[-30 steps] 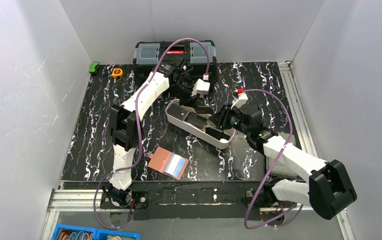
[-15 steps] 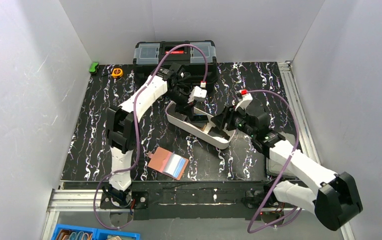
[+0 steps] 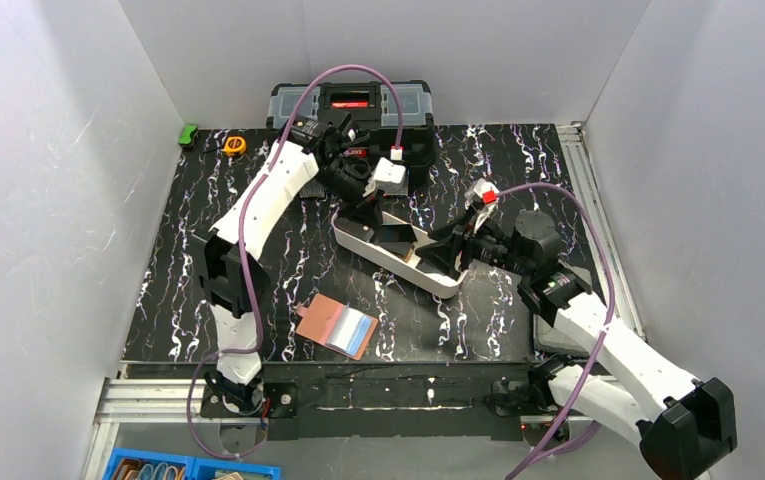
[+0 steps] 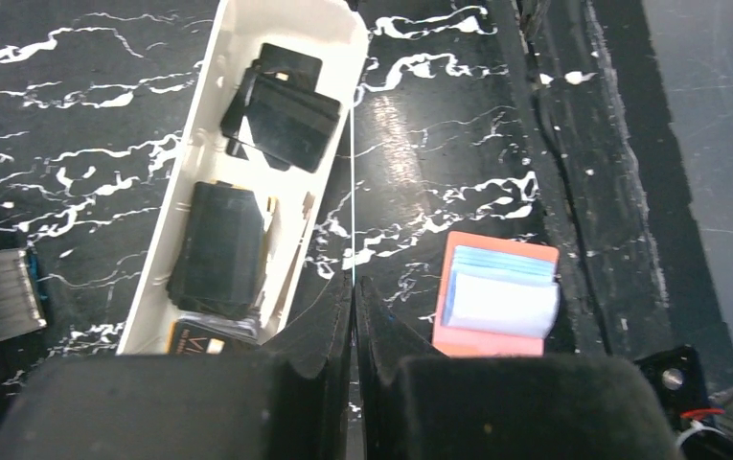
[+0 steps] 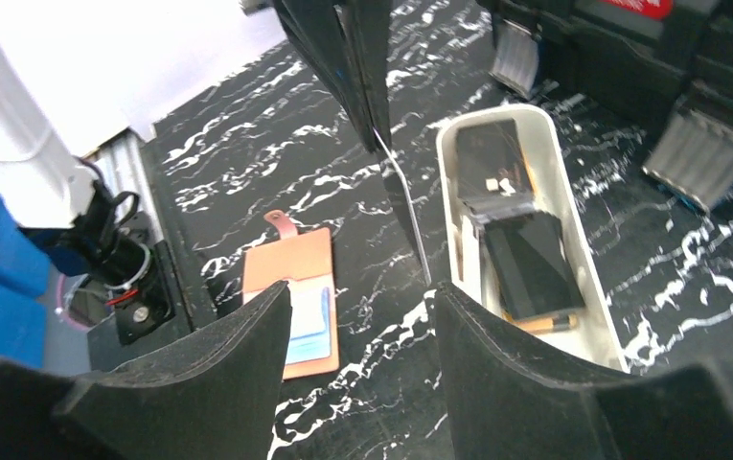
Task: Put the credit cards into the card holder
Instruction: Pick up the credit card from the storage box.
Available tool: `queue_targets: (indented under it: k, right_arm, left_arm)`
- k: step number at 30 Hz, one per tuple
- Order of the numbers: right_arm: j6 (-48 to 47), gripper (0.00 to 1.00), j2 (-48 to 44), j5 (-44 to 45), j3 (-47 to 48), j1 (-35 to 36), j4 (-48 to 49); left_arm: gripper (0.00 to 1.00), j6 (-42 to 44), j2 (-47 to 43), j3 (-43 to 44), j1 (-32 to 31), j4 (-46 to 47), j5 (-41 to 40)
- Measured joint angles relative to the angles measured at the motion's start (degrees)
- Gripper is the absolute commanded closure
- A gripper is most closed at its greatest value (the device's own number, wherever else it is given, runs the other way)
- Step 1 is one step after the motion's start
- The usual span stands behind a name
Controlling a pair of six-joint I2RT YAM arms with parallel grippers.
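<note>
The tan-pink card holder (image 3: 333,324) lies open on the black marbled table near the front, with pale blue cards in its pocket. It also shows in the left wrist view (image 4: 494,307) and the right wrist view (image 5: 288,284). My left gripper (image 3: 375,203) is shut on a thin card seen edge-on (image 5: 402,205), held upright above the left end of the long white tray (image 3: 398,268). In the left wrist view the card (image 4: 353,201) is a thin line rising from the shut jaws (image 4: 354,284). My right gripper (image 3: 446,257) is open and empty (image 5: 357,292) beside the tray.
The white tray (image 4: 155,278) holds dark blocky objects (image 4: 217,247) and an orange-edged card (image 5: 535,324). A black toolbox (image 3: 350,105) stands at the back. An orange tape measure (image 3: 235,145) and a green item (image 3: 188,133) lie back left. A blue bin (image 3: 158,468) sits below the table.
My left gripper has lifted up and back from the tray with the card in it. My right arm has stretched forward, with its open gripper staying by the tray's right end.
</note>
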Motion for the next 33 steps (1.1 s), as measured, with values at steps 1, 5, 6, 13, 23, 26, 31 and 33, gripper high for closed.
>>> queue_targets:
  k: [1, 5, 6, 13, 23, 26, 31, 33]
  right_arm:
    - [-0.5, 0.39, 0.3, -1.4, 0.8, 0.0, 0.0]
    - [-1.1, 0.43, 1.4, -5.1, 4.4, 0.0, 0.1]
    - [-1.1, 0.45, 1.6, -5.9, 5.0, 0.0, 0.1]
    - [-0.6, 0.51, 4.3, -8.4, 6.7, 0.6, 0.0]
    - [0.3, 0.67, 6.3, -7.0, 8.0, 2.9, 0.1]
    - [0.9, 0.77, 7.1, -5.9, 9.2, 3.9, 0.6]
    - [1.1, 0.97, 7.9, -4.3, 9.8, 6.3, 0.7]
    - [1.4, 0.99, 8.4, -3.9, 10.0, 6.7, 0.6]
  left_arm:
    - [1.0, 0.1, -0.2, 0.0, 0.0, -0.9, 0.2]
    - [1.0, 0.0, -1.1, 0.0, -0.4, -3.1, 0.7]
    - [1.0, -0.2, -1.4, 0.0, -0.5, -3.2, 0.9]
    - [1.0, -1.9, -4.6, 0.0, -0.7, -3.6, 2.2]
    - [1.0, -2.8, -7.0, 0.0, -0.7, -5.5, 3.2]
    - [1.0, -3.2, -7.0, 0.0, -0.7, -5.6, 3.4]
    - [1.0, -3.8, -7.0, 0.0, -0.8, -5.9, 3.6]
    - [1.0, -4.3, -7.0, 0.0, -0.7, -6.2, 3.2]
